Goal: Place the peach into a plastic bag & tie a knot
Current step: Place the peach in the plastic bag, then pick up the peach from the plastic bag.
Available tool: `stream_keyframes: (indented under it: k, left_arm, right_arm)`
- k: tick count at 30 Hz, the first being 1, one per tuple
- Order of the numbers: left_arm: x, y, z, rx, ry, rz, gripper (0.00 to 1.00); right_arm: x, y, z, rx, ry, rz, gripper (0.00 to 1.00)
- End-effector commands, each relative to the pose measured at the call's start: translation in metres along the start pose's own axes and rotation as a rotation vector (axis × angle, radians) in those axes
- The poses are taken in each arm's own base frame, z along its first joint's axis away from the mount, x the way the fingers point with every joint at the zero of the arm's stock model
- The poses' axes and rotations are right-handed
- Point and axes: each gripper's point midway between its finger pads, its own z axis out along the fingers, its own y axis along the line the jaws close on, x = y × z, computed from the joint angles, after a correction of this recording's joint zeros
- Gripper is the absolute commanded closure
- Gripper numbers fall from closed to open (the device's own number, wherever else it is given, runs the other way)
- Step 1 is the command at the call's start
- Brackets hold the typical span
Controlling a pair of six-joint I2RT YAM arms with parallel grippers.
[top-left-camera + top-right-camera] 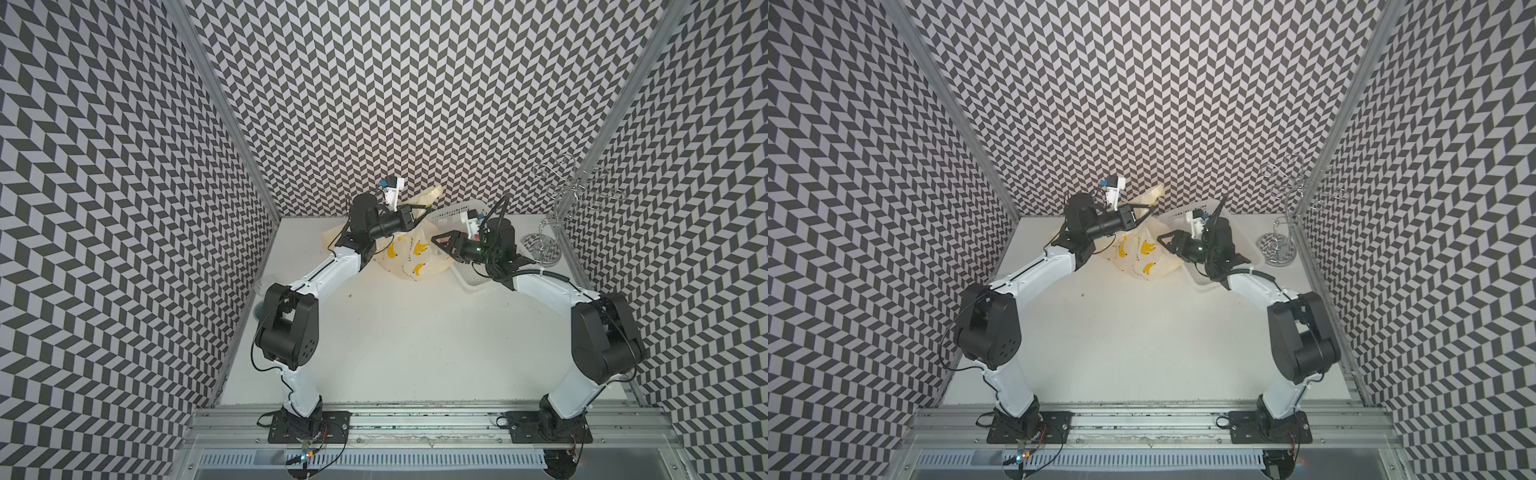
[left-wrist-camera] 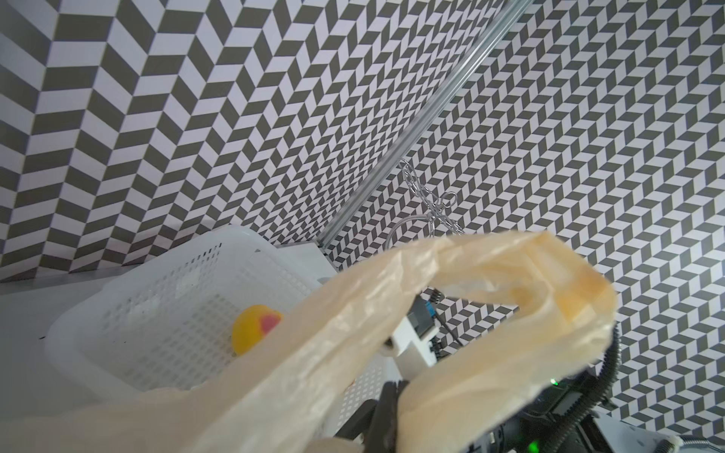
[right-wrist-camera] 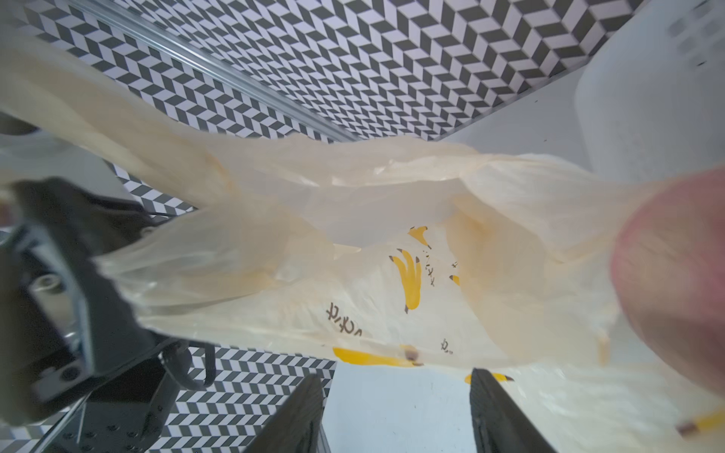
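The cream-yellow plastic bag (image 1: 409, 266) (image 1: 1150, 266) with banana prints stands at the back of the table. My left gripper (image 1: 428, 206) (image 1: 1152, 204) (image 2: 386, 396) is shut on its handle and holds it up, so the handle loop (image 2: 510, 274) hangs open. The bag's mouth (image 3: 353, 298) gapes toward my right gripper (image 1: 436, 244) (image 1: 1163, 243) (image 3: 396, 376), which is open and empty just in front of it. A blurred, rounded pink thing, apparently the peach (image 3: 674, 282), sits beside one right finger, partly under bag plastic. The knot is out of view.
A white perforated basket (image 1: 465, 210) (image 1: 1200, 205) (image 2: 164, 282) stands behind the right arm, holding a yellow fruit with a pink patch (image 2: 255, 329). A chrome wire stand (image 1: 544, 249) (image 1: 1276, 247) occupies the back right corner. Patterned walls close three sides.
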Motion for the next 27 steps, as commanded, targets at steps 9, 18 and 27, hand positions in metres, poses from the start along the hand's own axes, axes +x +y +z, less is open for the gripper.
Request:
stream_keyframes:
  k: [9,18,27]
  left_arm:
    - [-0.003,0.007,-0.007,-0.066,0.015,0.014,1.0]
    - [-0.007,-0.001,-0.007,-0.032,0.019,0.014,1.0]
    - [-0.005,-0.002,-0.009,-0.028,0.022,0.008,1.0]
  right_arm:
    - [-0.085,-0.132,-0.057,0.667,-0.224,-0.154,0.18]
    - [-0.101,-0.197,-0.015,0.874,-0.135,-0.17,0.16]
    - [-0.072,-0.092,-0.046,0.621,-0.204,-0.196,0.22]
